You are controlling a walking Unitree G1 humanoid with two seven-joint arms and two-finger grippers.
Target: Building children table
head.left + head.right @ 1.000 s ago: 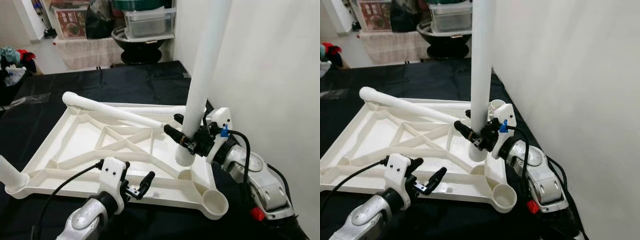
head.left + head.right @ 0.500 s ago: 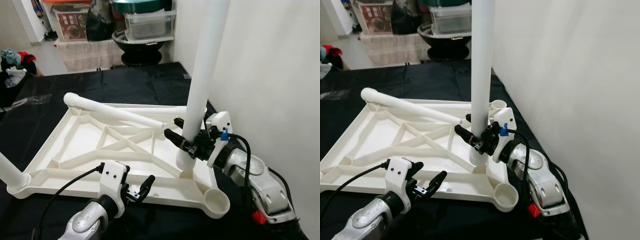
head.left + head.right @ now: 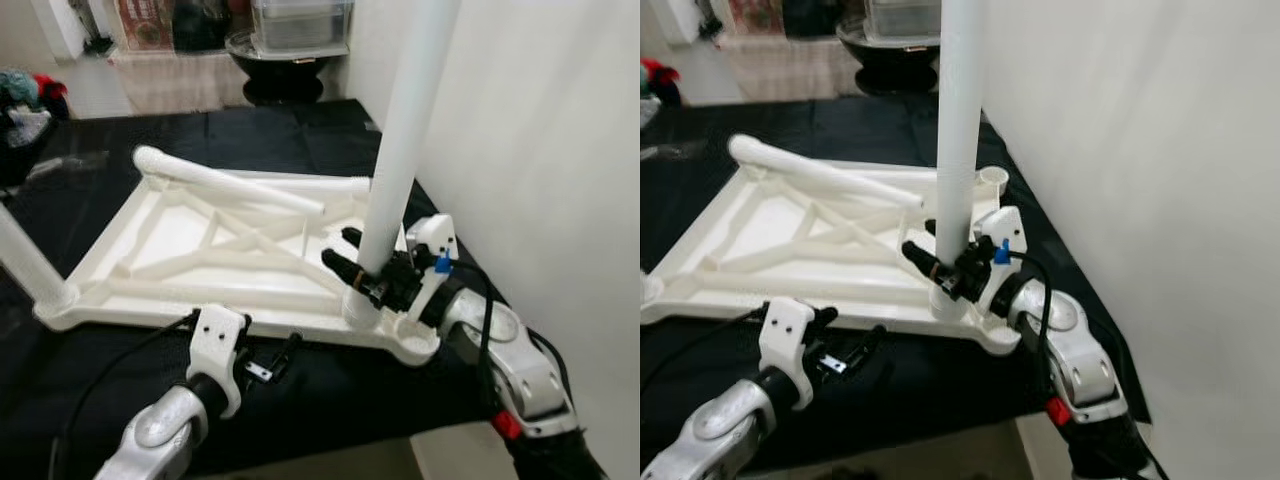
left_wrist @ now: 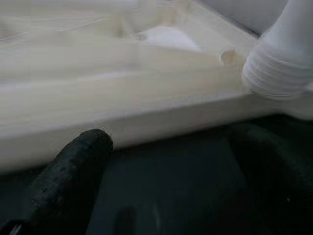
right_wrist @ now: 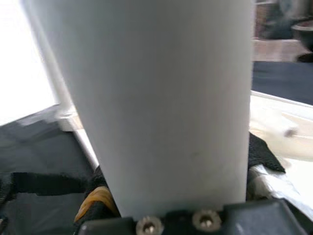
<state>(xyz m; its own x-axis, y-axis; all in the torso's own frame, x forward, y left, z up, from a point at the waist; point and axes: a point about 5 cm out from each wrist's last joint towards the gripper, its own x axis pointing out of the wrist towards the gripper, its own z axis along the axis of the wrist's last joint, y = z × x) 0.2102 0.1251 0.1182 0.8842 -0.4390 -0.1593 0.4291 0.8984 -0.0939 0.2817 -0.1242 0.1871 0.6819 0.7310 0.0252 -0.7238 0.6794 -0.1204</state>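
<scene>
The right gripper (image 3: pixel 362 272) keeps its fingers clamped round the upright white leg (image 3: pixel 400 150), whose foot still hovers inboard of the near corner socket of the upturned tabletop (image 3: pixel 180 235); the leg is not yet seated; the left gripper (image 3: pixel 272 362) waits with fingers apart just off the near rim, holding nothing.

A black cloth (image 3: pixel 260 140) is covering a table and running up against a plain white wall (image 3: pixel 540 150), which is standing along the right side. At the far end, a pale towel (image 3: pixel 170 85) is hanging over a low shelf, with a dark round basin (image 3: pixel 285 60) and a clear storage box (image 3: pixel 300 20) sitting beside it. Bright, even light is filling the room.
</scene>
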